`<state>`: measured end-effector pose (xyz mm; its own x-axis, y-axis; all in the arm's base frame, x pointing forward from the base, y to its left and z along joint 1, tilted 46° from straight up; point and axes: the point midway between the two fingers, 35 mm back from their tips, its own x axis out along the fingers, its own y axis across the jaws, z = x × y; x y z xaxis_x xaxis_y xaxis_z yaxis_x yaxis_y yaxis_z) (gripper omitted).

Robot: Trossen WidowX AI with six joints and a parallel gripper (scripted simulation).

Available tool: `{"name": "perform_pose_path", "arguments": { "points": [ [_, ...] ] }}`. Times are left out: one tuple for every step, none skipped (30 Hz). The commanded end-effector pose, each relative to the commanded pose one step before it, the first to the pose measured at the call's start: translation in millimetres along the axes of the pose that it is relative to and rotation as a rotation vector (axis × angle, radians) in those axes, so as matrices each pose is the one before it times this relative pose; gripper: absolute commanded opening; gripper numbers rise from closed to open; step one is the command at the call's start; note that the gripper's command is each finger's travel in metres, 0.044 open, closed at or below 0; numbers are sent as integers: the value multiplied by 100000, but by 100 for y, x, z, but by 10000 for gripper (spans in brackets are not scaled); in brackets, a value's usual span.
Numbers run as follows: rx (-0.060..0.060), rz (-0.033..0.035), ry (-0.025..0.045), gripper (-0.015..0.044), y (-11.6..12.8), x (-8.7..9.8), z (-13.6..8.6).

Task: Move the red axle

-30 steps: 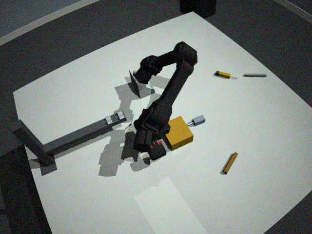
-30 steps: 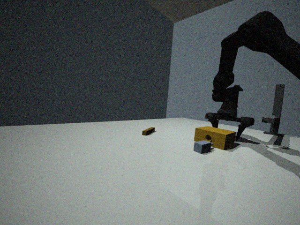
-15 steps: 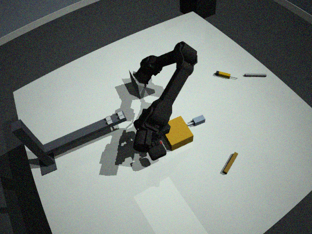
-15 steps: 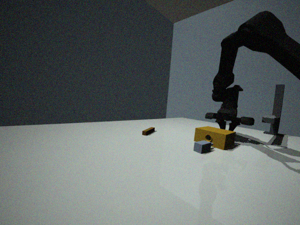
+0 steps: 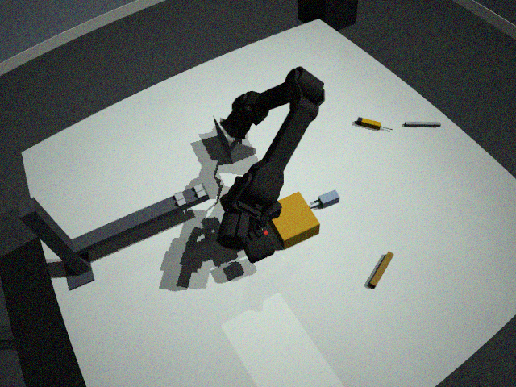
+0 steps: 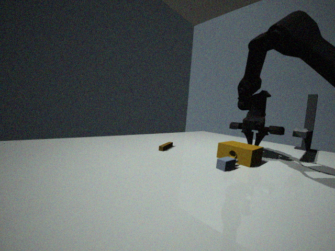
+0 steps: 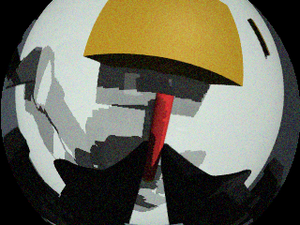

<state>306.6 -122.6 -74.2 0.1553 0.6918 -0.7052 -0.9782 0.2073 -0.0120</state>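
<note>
Red axle (image 5: 265, 232) (image 7: 160, 117) sits clamped between the gripper's fingers, beside the yellow beam's (image 5: 297, 216) (image 6: 239, 152) (image 7: 164, 33) near-left side. Largest is the pale, smooth table (image 5: 416, 187) (image 6: 108, 189) (image 7: 267, 108), its far corner well apart from the blocky beam; smaller, the grey bracket (image 5: 137, 219) (image 6: 311, 113) stands left.
</note>
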Motion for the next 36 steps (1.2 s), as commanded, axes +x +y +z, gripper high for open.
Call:
{"name": "perform_pose_path", "arguments": {
  "points": [
    [-599, -1078, 1246, 0, -504, -2125, -361],
    [59, 2, 44, 0, -61, -587, -43],
    [55, 4, 33, 0, -55, -555, -40],
    [56, 6, 24, 0, -52, -555, -38],
    [54, 7, 15, 0, -47, -524, -35],
    [56, 8, 8, 0, -44, -523, -34],
    [58, 9, 1, 0, -41, -524, -32],
    [57, 10, -6, 0, -35, -491, -28],
    [61, 11, -11, 0, -31, -489, -26],
    [66, 11, -17, 0, -27, -492, -24],
    [71, 12, -23, 0, -22, -494, -20],
    [75, 13, -29, 0, -18, -496, -15],
    [79, 13, -35, 0, -13, -497, -10],
    [75, 12, -36, 0, -8, -447, -5],
    [76, 13, -41, 0, -6, -441, -2],
    [81, 13, -45, 0, -3, -441, 1],
    [92, 13, -50, 0, 0, -442, 4],
    [109, 13, -54, 0, 4, -444, 9],
    [108, 14, -58, 0, 11, -445, 13],
    [180, 14, -63, 0, 14, -446, 26],
    [213, 11, -54, 0, 17, -355, 34],
    [243, 7, -35, 0, 14, -213, 34],
    [265, 2, -12, 0, 2, -60, 15],
    [214, -1, 0, 0, -7, 17, -9],
    [-1, -6, 47, 0, 89, -17, -95],
    [-2, -12, 92, 0, 180, -34, -191],
    [-4, -16, 136, 0, 277, -50, -288],
    [-6, -16, 167, 0, 360, -61, -364],
    [-9, -15, 192, 0, 446, -70, -437],
    [-13, -10, 208, 0, 530, -75, -499],
    [-18, -3, 204, 0, 581, -71, -524],
    [-22, 5, 186, 0, 601, -62, -518],
    [-26, 13, 164, 0, 612, -52, -503],
    [-31, 19, 142, 0, 620, -42, -486],
    [-36, 25, 119, 0, 628, -33, -468],
    [-41, 30, 96, 0, 634, -24, -450]
  ]
}}
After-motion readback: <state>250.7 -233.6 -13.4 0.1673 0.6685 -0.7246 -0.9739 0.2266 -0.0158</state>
